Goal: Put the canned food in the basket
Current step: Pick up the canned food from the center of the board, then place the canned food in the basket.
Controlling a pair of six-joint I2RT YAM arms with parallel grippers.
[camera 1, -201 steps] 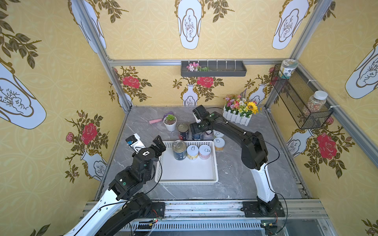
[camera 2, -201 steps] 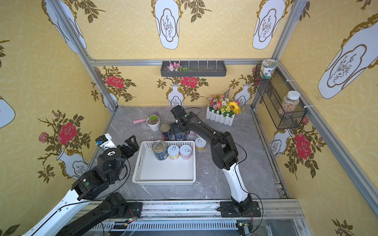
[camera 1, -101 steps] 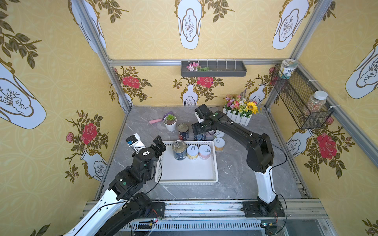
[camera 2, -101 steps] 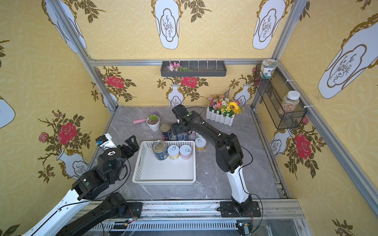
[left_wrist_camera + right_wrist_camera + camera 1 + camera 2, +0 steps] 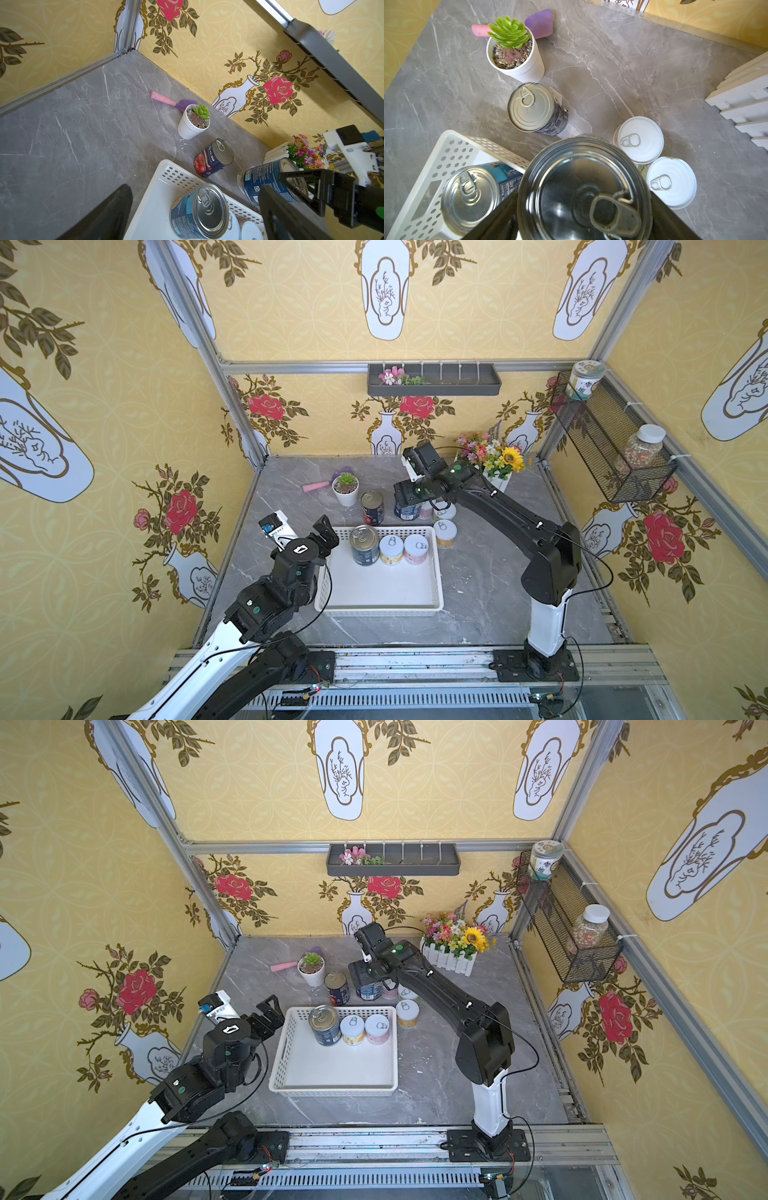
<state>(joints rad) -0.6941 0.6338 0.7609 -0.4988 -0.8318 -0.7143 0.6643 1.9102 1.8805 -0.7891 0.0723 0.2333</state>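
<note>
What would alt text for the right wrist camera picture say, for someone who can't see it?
A big can, seen from above, is gripped between the right arm's dark fingers. Beside it are a white basket holding a blue can, a loose metal-topped can, two white-lidded cans, a potted succulent and a white fence on a grey table.

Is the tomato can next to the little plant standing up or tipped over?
Standing up. The tomato can shows its round metal top facing up, beside the plant pot.
</note>
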